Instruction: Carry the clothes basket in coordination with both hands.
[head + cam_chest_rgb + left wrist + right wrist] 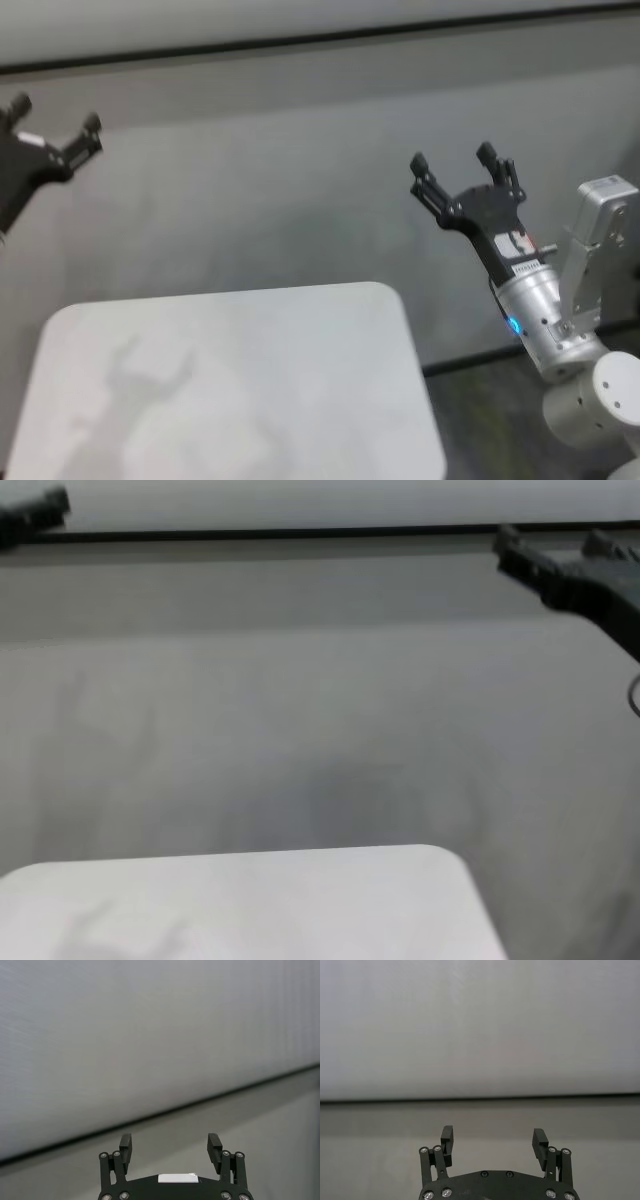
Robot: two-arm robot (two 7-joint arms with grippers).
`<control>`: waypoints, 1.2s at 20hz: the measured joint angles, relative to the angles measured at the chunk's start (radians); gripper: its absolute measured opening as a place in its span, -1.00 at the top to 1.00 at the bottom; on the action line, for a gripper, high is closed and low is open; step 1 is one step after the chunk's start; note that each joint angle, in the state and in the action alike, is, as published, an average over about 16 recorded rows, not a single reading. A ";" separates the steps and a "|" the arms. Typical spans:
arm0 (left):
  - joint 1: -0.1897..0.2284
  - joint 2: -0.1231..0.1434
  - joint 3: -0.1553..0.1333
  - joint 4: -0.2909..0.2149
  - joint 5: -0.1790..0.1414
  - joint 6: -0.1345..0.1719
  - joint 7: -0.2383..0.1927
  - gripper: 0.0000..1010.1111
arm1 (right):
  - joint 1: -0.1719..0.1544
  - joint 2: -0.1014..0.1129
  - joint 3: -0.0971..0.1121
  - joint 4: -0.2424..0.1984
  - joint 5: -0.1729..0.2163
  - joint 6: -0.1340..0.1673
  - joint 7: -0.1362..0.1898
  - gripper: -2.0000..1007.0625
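The clothes basket is out of view in every frame. My left gripper (56, 113) is raised high at the far left, beyond the white table (230, 390), open and empty; it also shows in the left wrist view (171, 1141) and at the chest view's top left corner (45, 505). My right gripper (452, 158) is raised at the right, past the table's far right corner, open and empty; it also shows in the right wrist view (494, 1135) and at the chest view's top right (550, 542). Both point toward the far wall.
A white table with rounded corners (250, 900) lies near, bare on top. Beyond it is a grey wall, pale above a dark line (300, 532). My right arm's silver joints (570, 330) stand at the right.
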 joint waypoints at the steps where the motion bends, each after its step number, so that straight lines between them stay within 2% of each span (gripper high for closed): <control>1: 0.007 0.010 0.018 -0.004 0.004 0.007 0.019 -0.98 | -0.001 0.016 -0.009 -0.001 -0.002 0.008 -0.010 -0.99; 5: 0.044 0.063 0.106 -0.026 0.024 0.043 0.109 -0.98 | -0.009 0.099 -0.055 -0.005 -0.012 0.048 -0.061 -0.99; 11: 0.102 0.147 0.246 -0.059 0.057 0.100 0.243 -0.98 | -0.023 0.243 -0.136 -0.014 -0.029 0.118 -0.146 -0.99; 13: 0.118 0.169 0.283 -0.068 0.065 0.116 0.277 -0.98 | -0.027 0.287 -0.161 -0.016 -0.035 0.139 -0.171 -0.99; 16: 0.136 0.195 0.326 -0.078 0.075 0.134 0.316 -0.98 | -0.032 0.342 -0.192 -0.019 -0.041 0.166 -0.201 -0.99; 19: 0.146 0.210 0.350 -0.084 0.081 0.144 0.337 -0.98 | -0.035 0.382 -0.214 -0.022 -0.046 0.185 -0.223 -0.99; 24: 0.152 0.218 0.363 -0.087 0.085 0.150 0.349 -0.98 | -0.038 0.414 -0.232 -0.024 -0.049 0.201 -0.241 -0.99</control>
